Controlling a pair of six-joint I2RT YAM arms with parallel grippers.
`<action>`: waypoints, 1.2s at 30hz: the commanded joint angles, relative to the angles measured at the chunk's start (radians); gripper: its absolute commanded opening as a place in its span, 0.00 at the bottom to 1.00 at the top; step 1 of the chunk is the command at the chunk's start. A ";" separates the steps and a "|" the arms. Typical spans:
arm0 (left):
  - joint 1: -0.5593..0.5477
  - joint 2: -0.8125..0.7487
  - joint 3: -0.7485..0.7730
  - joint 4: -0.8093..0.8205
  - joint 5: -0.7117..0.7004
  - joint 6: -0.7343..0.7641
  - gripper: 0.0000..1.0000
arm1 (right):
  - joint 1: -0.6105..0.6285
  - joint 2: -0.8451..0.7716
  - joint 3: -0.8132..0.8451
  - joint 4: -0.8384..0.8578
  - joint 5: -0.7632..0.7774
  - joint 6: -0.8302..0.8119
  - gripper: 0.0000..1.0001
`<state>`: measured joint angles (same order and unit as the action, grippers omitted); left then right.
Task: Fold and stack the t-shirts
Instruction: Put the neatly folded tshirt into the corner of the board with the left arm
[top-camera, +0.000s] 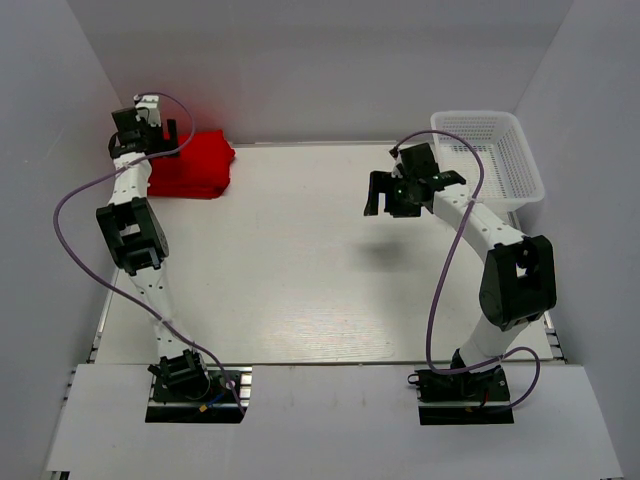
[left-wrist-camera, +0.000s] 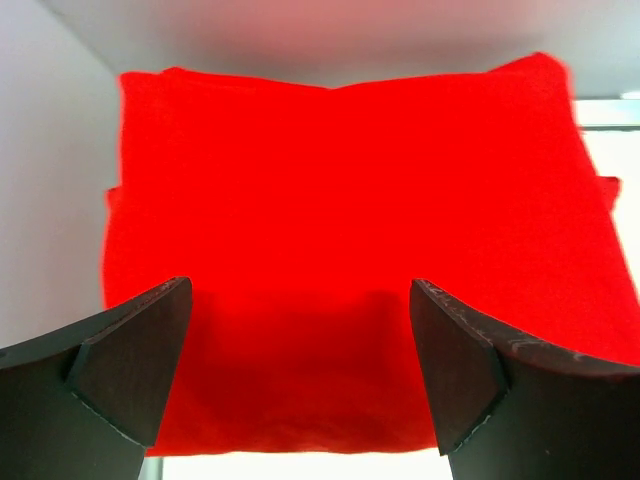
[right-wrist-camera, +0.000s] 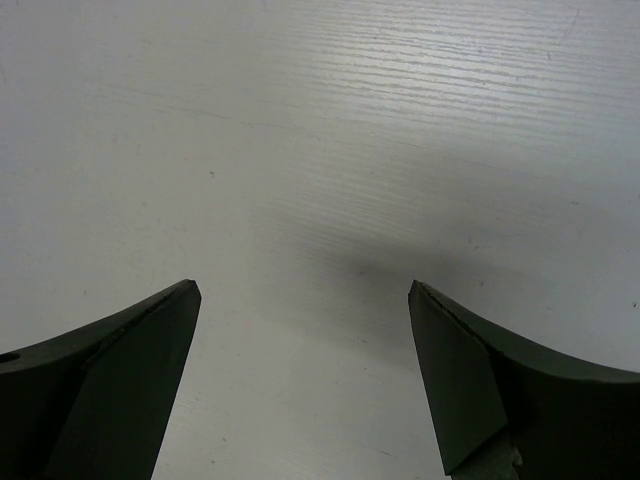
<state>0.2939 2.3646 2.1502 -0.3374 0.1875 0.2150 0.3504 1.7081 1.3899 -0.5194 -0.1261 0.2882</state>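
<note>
Beyond the right tool (right-wrist-camera: 302, 288), white mesh basket (top-camera: 521, 160)

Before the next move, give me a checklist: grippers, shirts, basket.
1. left gripper open, nothing held: ok.
2. left gripper lifted clear of the shirts: ok.
3. right gripper open, empty, over bare table: ok.
4. shirts folded in one pile at the far left corner: ok.
5. No loose shirt on the table: ok.
6. basket shows no red inside: ok.
</note>
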 joint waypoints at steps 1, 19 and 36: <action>-0.002 -0.125 -0.026 0.075 0.078 -0.034 1.00 | 0.005 -0.042 -0.029 0.030 -0.007 -0.003 0.91; 0.008 0.107 -0.007 0.184 0.047 -0.160 1.00 | 0.009 0.048 0.024 0.027 -0.014 -0.015 0.91; 0.030 -0.063 -0.052 0.143 0.084 -0.259 1.00 | 0.005 -0.040 -0.025 0.067 0.019 -0.043 0.91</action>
<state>0.3187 2.4588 2.1010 -0.1749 0.2436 0.0002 0.3538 1.7496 1.3693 -0.4973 -0.1287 0.2680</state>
